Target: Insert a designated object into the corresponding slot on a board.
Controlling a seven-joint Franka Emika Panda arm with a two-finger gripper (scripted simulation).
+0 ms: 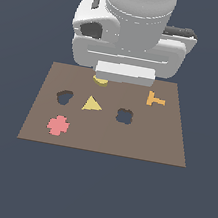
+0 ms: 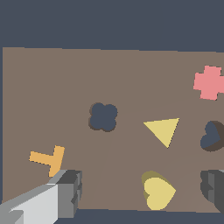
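Note:
The designated object (image 2: 159, 193) is a small golden-yellow heart-shaped piece lying flat on the brown board (image 2: 52, 87). My gripper (image 2: 142, 190) is open above it, one finger (image 2: 69, 192) on each side and well apart from it. In the exterior view the robot hand (image 1: 126, 58) covers most of the piece (image 1: 100, 81); only its front edge shows. The slot (image 1: 64, 96), a dark heart-shaped hole (image 2: 212, 136), lies nearer the exterior view's left, in front of the piece.
On the board lie a pale yellow triangle (image 1: 91, 104), an orange T-shape (image 1: 155, 99) and a pink cross (image 1: 58, 125). A clover-shaped hole (image 1: 124, 116) is cut right of the triangle. Dark floor surrounds the board.

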